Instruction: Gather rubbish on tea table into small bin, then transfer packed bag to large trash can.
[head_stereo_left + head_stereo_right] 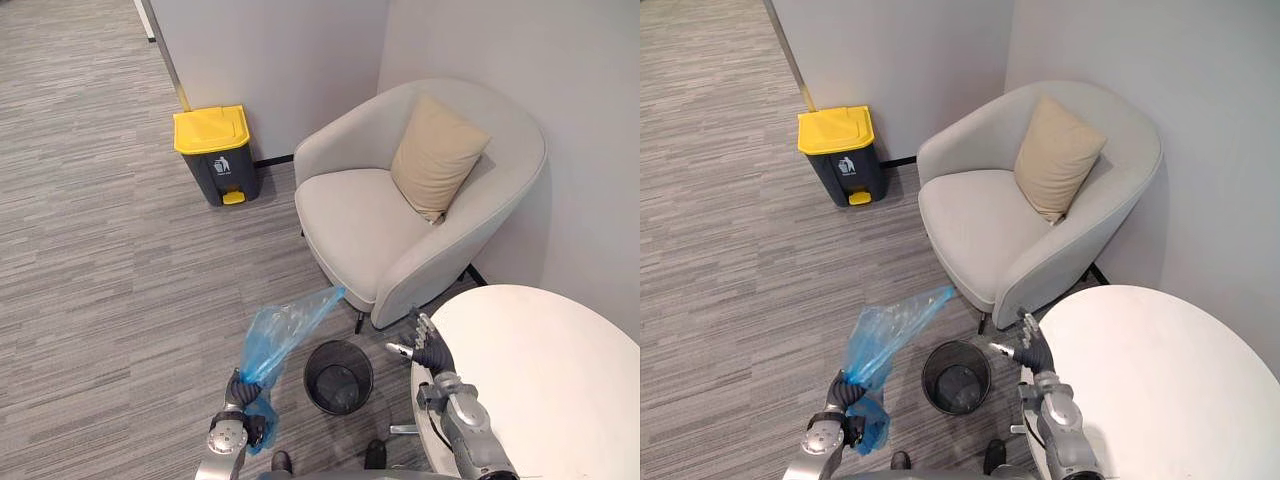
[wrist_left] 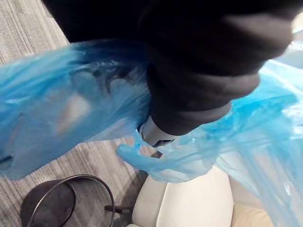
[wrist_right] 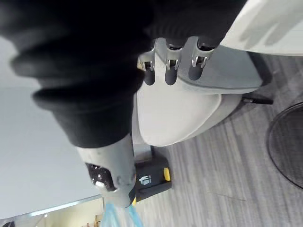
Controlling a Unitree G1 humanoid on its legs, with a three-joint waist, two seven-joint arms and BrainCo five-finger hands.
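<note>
Your left hand (image 1: 241, 393) clutches a thin, crinkled translucent blue plastic bag (image 1: 285, 328) over the carpet.
Its fingers curl round the bunched neck, and the bag's long axis slants toward the rounded grey fabric armchair (image 1: 360, 225). The round black mesh bin (image 1: 338, 377) stands just beside it. Your right hand (image 1: 430, 347) hangs slack-fingered, holding nothing, at the round white table (image 1: 545, 375). The yellow-lidded grey trash can (image 1: 214, 153) stands well apart.

This looks like an office lounge or waiting corner. Grey striped low-pile carpet (image 1: 90, 250) covers the floor beneath plain pale grey walls (image 1: 270, 50). A light grey upholstered tub armchair (image 1: 350, 225) with a beige square cushion (image 1: 437, 155) stands beside a round white table (image 1: 540, 370). A small black wire-mesh wastebasket (image 1: 312, 380) sits near the chair, and a dark grey pedal bin with a yellow lid (image 1: 213, 150) stands against the wall.
</note>
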